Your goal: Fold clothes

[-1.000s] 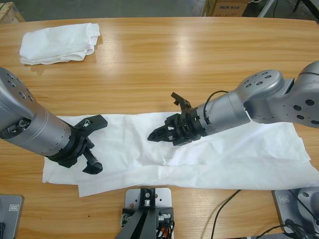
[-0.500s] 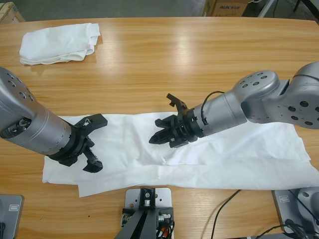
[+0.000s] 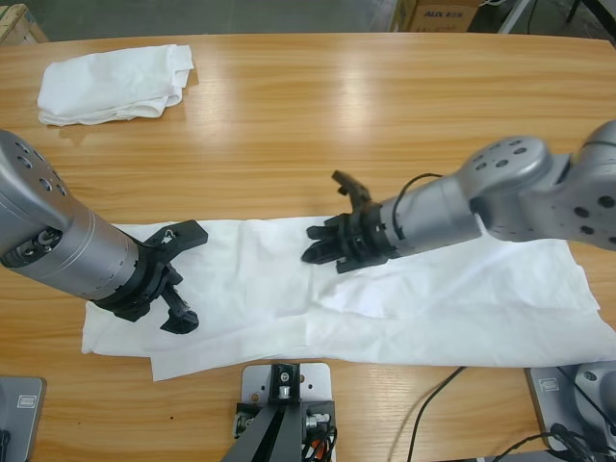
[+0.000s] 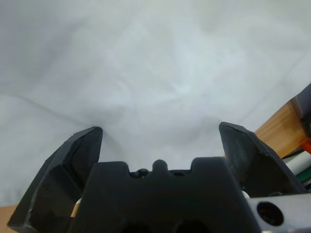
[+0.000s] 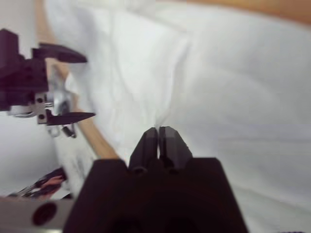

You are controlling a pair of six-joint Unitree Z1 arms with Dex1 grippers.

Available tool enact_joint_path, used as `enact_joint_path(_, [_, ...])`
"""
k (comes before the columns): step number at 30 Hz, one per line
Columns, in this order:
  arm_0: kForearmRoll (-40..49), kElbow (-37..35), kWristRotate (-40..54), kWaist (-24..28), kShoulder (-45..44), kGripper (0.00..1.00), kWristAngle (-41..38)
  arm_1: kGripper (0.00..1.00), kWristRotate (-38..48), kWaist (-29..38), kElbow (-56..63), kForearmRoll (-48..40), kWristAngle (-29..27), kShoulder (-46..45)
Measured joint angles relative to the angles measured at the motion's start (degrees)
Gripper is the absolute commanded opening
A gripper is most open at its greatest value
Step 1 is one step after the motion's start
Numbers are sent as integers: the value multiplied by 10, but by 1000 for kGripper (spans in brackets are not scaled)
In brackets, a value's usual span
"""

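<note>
- The right gripper, jaws clenched together, has drawn back toward its own side over the middle of the spread T-shirt. Whether cloth is pinched between them, I cannot tell.
- The left gripper stays put, jaws spread wide over the shirt's end.
- The folded bundle rests unmoved at the table's far corner.
- The fold looks barely begun.

Bright, even light; wrist views perhaps blurred
</note>
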Motion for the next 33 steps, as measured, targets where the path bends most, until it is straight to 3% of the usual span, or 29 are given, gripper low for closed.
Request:
enact_joint_path(4, [0,0,0,0,0,936,0,0,-15,3,0,56,-36,-25])
enact_joint_path(5, [0,0,0,0,0,936,0,232,-16,5,0,65,-39,-25])
enact_joint_path(6, [0,0,0,0,0,936,0,681,-16,7,0,72,-40,-25])
enact_joint_path(7, [0,0,0,0,0,936,0,911,-17,8,0,76,-40,-25])
enact_joint_path(8, [0,0,0,0,0,936,0,988,-17,9,0,79,-40,-25])
enact_joint_path(9, [0,0,0,0,0,936,0,1000,-16,10,0,79,-36,-25])
enact_joint_path(16, [1,0,0,1,0,912,10,1000,-9,21,0,23,-32,-29])
enact_joint_path(20, [11,-5,0,1,-23,908,72,1000,-17,37,-1,16,-72,-70])
enact_joint_path(23, [16,-17,-3,9,-59,888,103,970,-28,60,-9,65,-126,-111])
enact_joint_path(24, [18,-20,-7,12,-67,859,106,908,-34,70,-18,97,-147,-122])
enact_joint_path(25, [21,-23,-15,14,-70,804,107,766,-41,81,-27,135,-171,-133])
enact_joint_path(26, [24,-25,-28,16,-72,667,109,504,-49,91,-40,175,-196,-141])
enact_joint_path(28, [28,-27,-67,17,-73,53,110,45,-65,109,-69,262,-247,-155])
enact_joint_path(29, [31,-29,-92,18,-73,0,110,0,-72,114,-84,307,-272,-164])
enact_joint_path(33, [40,-43,-131,19,-73,0,61,0,-98,121,-134,439,-345,-194])
